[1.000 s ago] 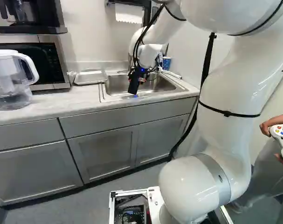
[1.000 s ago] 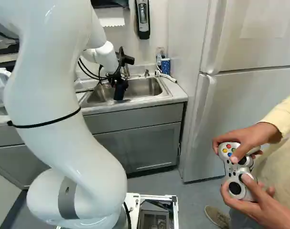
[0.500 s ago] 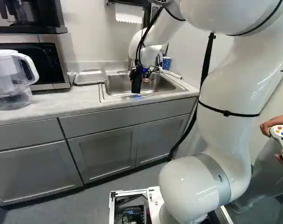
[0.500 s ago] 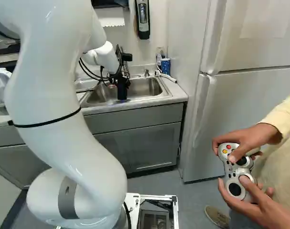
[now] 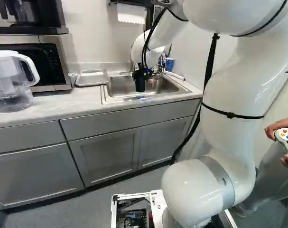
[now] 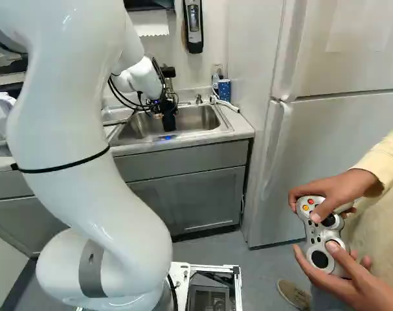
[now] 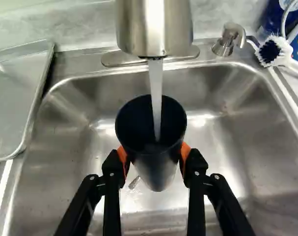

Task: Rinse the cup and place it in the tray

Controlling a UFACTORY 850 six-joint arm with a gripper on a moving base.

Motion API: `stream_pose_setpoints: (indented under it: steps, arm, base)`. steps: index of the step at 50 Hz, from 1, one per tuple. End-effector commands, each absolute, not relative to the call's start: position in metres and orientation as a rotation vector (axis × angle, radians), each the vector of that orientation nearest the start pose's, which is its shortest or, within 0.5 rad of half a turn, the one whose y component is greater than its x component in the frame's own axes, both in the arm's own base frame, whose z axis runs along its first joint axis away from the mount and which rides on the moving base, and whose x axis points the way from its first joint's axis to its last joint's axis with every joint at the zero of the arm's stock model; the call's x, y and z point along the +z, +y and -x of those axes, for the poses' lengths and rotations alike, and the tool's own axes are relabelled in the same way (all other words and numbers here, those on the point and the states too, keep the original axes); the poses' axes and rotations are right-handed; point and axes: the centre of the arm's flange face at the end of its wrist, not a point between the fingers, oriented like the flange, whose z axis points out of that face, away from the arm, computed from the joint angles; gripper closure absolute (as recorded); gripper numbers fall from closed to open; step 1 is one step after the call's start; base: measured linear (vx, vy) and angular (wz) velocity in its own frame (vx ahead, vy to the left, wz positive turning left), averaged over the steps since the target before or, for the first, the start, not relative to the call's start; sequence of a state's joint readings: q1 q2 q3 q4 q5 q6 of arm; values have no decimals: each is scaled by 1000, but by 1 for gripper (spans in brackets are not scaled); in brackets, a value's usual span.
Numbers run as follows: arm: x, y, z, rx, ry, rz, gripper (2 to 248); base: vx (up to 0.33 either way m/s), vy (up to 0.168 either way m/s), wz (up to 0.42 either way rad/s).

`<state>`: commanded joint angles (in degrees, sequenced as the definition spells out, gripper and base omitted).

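Now that dark cup is swung from tilt to near upright, water from faucet is caught inside. Cup is clenched by gripper over sink; rinse prob. underway, placement in tray TBD.

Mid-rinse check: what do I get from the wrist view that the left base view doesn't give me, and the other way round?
Only the wrist view: the water stream falling into the cup's open mouth, and the orange pads pressed on the cup from two sides.

Only the left base view: the water pitcher, the microwave, the coffee maker and the cabinet doors below the counter.

Both: the gripper holding the dark cup over the sink, the metal tray beside the sink, and the blue dotted cup.
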<state>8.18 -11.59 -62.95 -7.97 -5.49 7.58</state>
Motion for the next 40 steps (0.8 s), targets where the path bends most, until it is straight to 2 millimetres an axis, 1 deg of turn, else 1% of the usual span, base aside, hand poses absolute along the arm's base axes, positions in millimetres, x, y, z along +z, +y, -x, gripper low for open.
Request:
stream_pose_setpoints:
  steps: [11, 40]
  arm:
    - [537, 80, -566, -1263, -301, 2844, 129]
    - [537, 80, -566, -1262, -290, 2842, 129]
  base:
    - [0, 0, 0]
    - [0, 0, 0]
